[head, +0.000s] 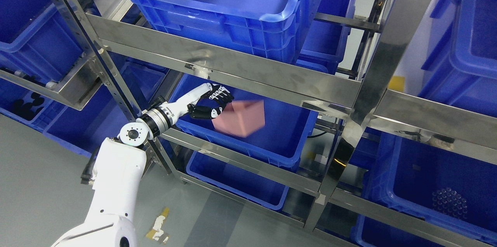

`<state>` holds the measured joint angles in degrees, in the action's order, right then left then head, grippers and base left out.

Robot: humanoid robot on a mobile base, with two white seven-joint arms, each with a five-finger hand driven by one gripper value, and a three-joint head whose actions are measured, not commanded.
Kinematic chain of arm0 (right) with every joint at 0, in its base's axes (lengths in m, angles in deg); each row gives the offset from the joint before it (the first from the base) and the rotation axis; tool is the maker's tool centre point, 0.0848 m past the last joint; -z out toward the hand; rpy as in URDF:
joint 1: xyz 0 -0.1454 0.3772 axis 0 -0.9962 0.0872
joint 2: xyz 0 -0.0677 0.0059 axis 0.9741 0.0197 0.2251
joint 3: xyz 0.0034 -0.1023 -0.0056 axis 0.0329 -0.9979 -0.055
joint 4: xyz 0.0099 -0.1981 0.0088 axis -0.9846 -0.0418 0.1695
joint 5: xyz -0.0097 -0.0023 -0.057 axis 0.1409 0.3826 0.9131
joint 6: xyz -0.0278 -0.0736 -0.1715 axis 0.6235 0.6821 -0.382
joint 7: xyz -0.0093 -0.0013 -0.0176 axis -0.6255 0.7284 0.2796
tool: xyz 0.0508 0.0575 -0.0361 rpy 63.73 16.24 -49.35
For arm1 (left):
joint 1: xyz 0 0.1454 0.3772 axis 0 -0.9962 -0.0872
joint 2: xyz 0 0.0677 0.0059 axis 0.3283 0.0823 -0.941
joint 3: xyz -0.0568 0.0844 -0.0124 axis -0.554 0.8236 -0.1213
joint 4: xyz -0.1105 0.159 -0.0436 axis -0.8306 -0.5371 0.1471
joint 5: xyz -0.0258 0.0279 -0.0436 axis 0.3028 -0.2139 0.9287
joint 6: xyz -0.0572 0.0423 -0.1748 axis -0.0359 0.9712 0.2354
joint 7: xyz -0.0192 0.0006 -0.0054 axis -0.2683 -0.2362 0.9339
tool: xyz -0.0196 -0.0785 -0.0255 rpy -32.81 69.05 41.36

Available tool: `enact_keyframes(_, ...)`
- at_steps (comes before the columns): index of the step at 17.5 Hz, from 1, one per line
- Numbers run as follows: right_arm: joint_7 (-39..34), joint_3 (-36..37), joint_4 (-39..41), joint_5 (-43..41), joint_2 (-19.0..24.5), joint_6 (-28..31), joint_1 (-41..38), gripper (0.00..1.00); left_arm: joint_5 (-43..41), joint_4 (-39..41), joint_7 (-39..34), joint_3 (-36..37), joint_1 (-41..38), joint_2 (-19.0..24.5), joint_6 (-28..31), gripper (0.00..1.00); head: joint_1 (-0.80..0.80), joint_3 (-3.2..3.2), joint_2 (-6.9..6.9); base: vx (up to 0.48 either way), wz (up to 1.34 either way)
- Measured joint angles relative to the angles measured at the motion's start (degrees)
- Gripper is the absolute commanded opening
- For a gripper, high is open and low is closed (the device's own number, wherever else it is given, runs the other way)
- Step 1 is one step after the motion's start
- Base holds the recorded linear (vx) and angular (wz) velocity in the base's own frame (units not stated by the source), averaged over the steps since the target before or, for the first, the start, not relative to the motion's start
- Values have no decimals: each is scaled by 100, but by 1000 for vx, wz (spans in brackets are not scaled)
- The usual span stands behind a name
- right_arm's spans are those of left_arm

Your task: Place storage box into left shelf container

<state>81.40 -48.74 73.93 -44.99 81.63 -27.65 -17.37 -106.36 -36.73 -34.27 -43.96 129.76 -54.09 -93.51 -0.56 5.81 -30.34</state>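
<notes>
Item: pink storage box [242, 118], open-topped, tilted, blurred; hanging over the interior of the blue shelf container [287, 134] on the middle tier of the steel shelf [233, 64]; not resting on the container floor as far as can be judged

Holder: left hand [211, 103], arm entering from 7 o'clock, reaching under the shelf rail; dark fingers [221, 94] curled around the box's near edge, thumb below, grip closed on the box

Key relation: box lying at 3 o'clock from the hand, long axis running roughly 9 to 3 o'clock; box already inside the container's rim line, blue floor visible at 3 and 5 o'clock of it

Right hand: not in view

Surroundings: larger blue crate [233, 2] on the upper tier at 12 o'clock; further blue crate [237, 183] on the tier below at 6 o'clock; scraps of tape [159, 227] on the grey floor at 7 o'clock

Stage, as a judgement: late in the placement, release pending; lowering and opening of the fingers likely next; risk of the tilted box tipping or landing on an edge
</notes>
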Motion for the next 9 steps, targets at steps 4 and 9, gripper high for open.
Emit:
enact_keyframes(4, 0, 0, 0, 0, 0, 0, 0, 100, 56, -62, -196, 75, 8, 0, 10, 76, 0, 0, 0, 0, 0)
enact_keyframes(9, 0, 0, 0, 0, 0, -1, 1, 100, 1105, -106, -174, 438, -21, 0, 8, 85, 0, 0, 0, -32, 0)
